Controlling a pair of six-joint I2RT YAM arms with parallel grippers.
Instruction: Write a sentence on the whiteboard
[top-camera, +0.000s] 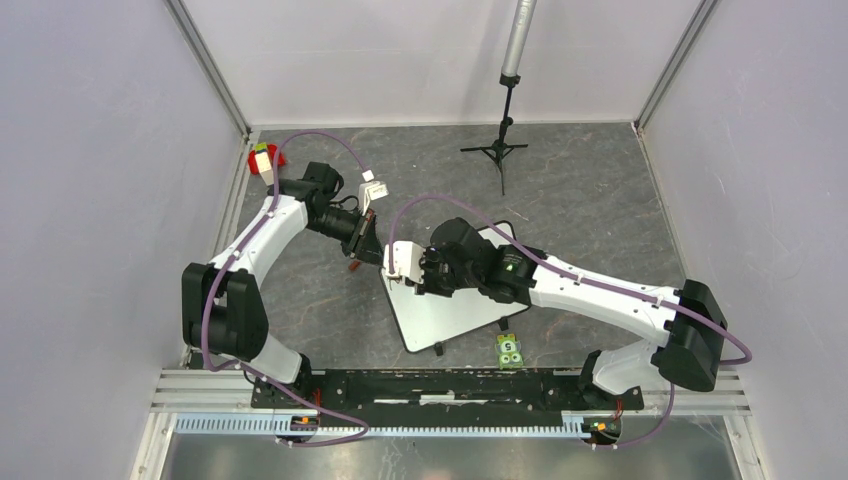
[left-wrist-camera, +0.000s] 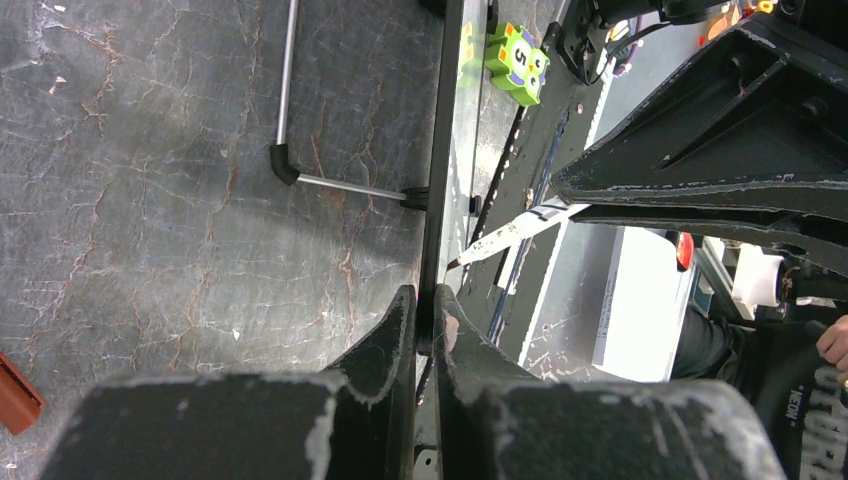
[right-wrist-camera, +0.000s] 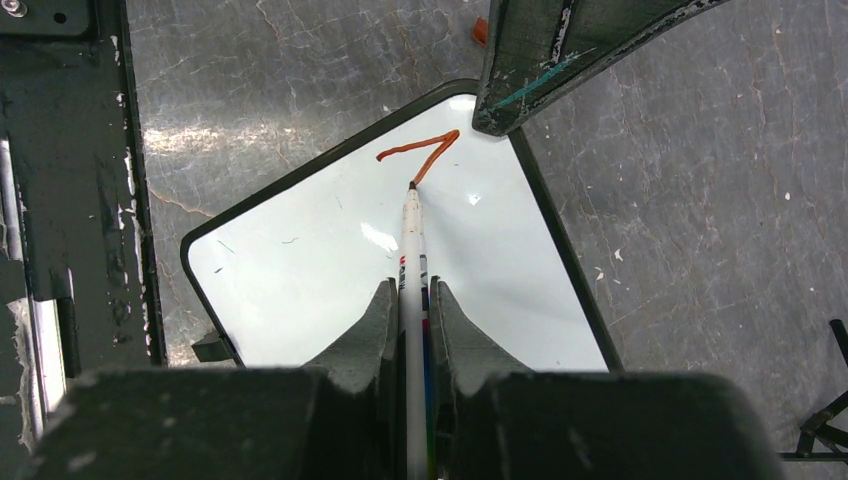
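Note:
The whiteboard (top-camera: 455, 312) lies tilted on the grey table, its glossy face (right-wrist-camera: 300, 265) framed by a thin black rim. My left gripper (left-wrist-camera: 427, 310) is shut on that rim (left-wrist-camera: 433, 180) at the board's far corner (top-camera: 368, 250). My right gripper (right-wrist-camera: 413, 295) is shut on a white marker (right-wrist-camera: 412, 240) and hovers over the board's far end (top-camera: 415, 278). The marker's tip touches the board at the lower end of a reddish-brown stroke (right-wrist-camera: 425, 152) shaped like a 7. This stroke is all of the sentence that shows. A left fingertip (right-wrist-camera: 560, 50) shows above it.
A green numbered block (top-camera: 510, 350) lies by the board's near edge, also visible as the block (left-wrist-camera: 517, 62). A brown cap (left-wrist-camera: 15, 395) lies on the table near the left gripper. A black tripod stand (top-camera: 503, 150) stands at the back, a red object (top-camera: 262, 162) at the far left.

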